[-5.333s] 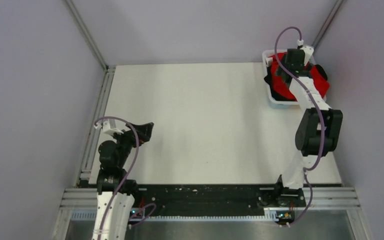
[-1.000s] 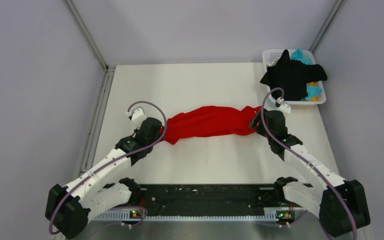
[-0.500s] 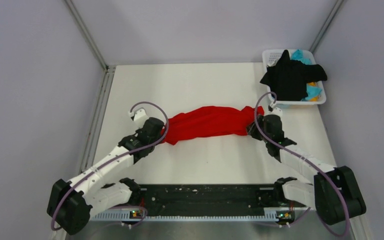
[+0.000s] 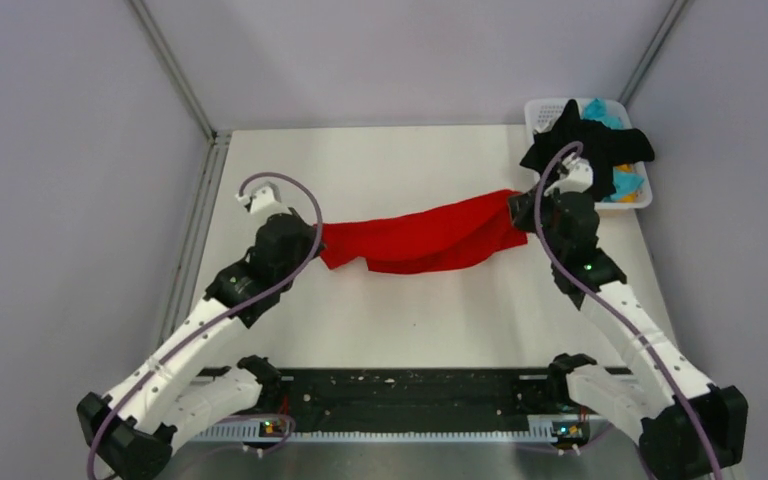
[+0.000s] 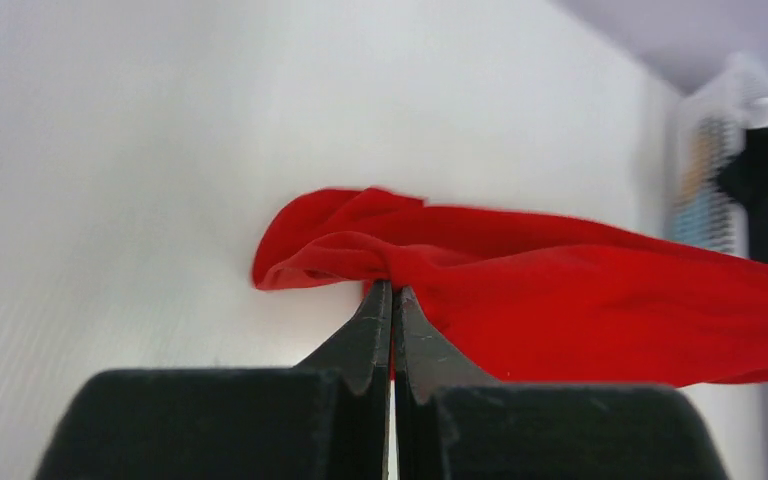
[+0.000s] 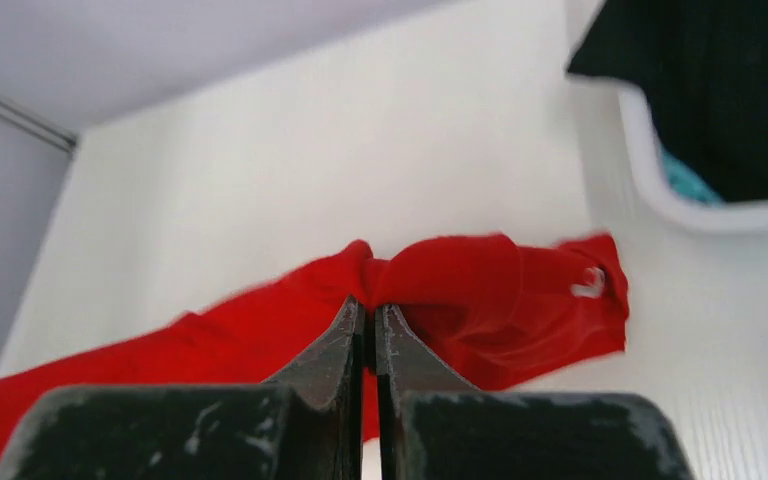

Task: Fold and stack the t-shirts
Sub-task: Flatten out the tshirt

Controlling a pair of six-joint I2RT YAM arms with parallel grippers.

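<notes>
Spanning the tabletop (image 4: 410,320) side to side, red t-shirt (image 4: 415,238) stretches between left claw (image 5: 392,300) and right claw (image 6: 370,312), each clamped on one end.

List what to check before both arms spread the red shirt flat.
1. Left claw shut on red shirt: ok.
2. Right claw shut on the shirt's other end: ok.
3. Shirt spread open: not ok, bunched into a sagging band between the claws.
4. Which seams or corners are gripped: cannot tell.
5. Red shirt apart from black shirt draped over the basket: ok in the right wrist view.
</notes>
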